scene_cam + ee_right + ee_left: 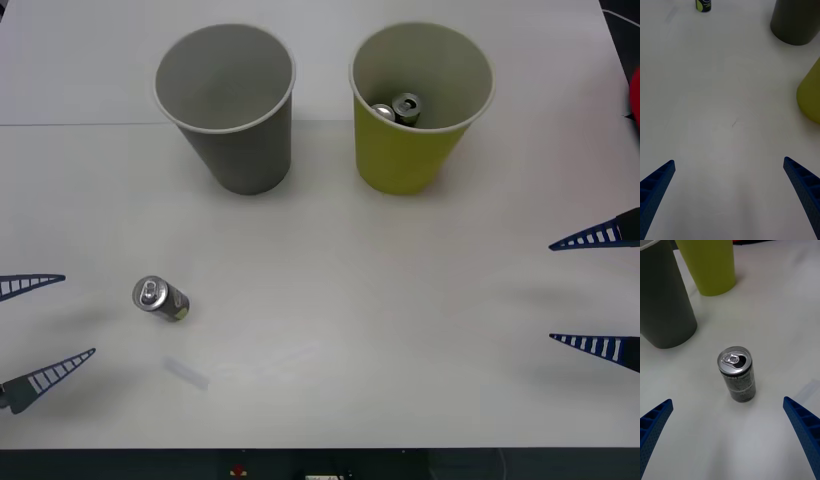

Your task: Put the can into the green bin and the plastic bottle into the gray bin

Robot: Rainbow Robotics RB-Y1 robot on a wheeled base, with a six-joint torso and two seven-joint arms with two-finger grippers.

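A small silver metal drink can with a pull-tab top (160, 298) stood upright on the white table (350, 340) at the lower left of the front view, apart from both cups. The left gripper (45, 328), blue ribbed fingers spread wide and empty, sat at the left edge just beside it. The right gripper (598, 290) waited at the right edge, equally agape. At the top, the gray tapered paper cup (232, 110) stood left of the yellow-green paper cup (415, 105), which held two cans (397, 109).
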